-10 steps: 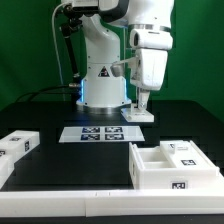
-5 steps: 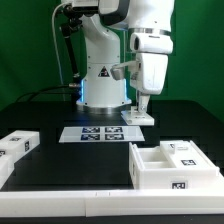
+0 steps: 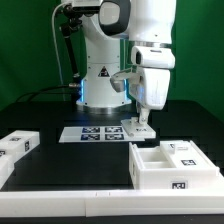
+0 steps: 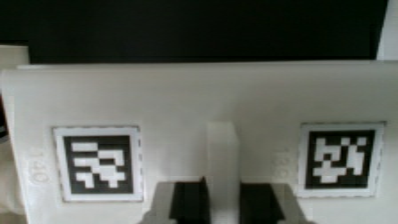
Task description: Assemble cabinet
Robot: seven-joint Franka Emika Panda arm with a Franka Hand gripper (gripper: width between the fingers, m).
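Note:
My gripper [image 3: 143, 116] is shut on a small white cabinet panel [image 3: 140, 128] and holds it above the black table, just behind the open white cabinet box [image 3: 170, 170] at the exterior view's right. In the wrist view the panel [image 4: 214, 95] fills the frame, with one square tag on each side of a raised middle rib. The dark fingers [image 4: 178, 205] stand on either side of that rib, and my gripper [image 4: 221, 200] clamps it. The box has inner compartments and tags on its front and top.
The marker board [image 3: 90, 133] lies flat on the table in front of the robot base [image 3: 100, 85]. Another white tagged cabinet part [image 3: 15, 147] sits at the exterior view's left. A white rail [image 3: 90, 205] runs along the front edge.
The arm has moved down with the panel in its grip, closer to the cabinet box. The other parts have not moved.

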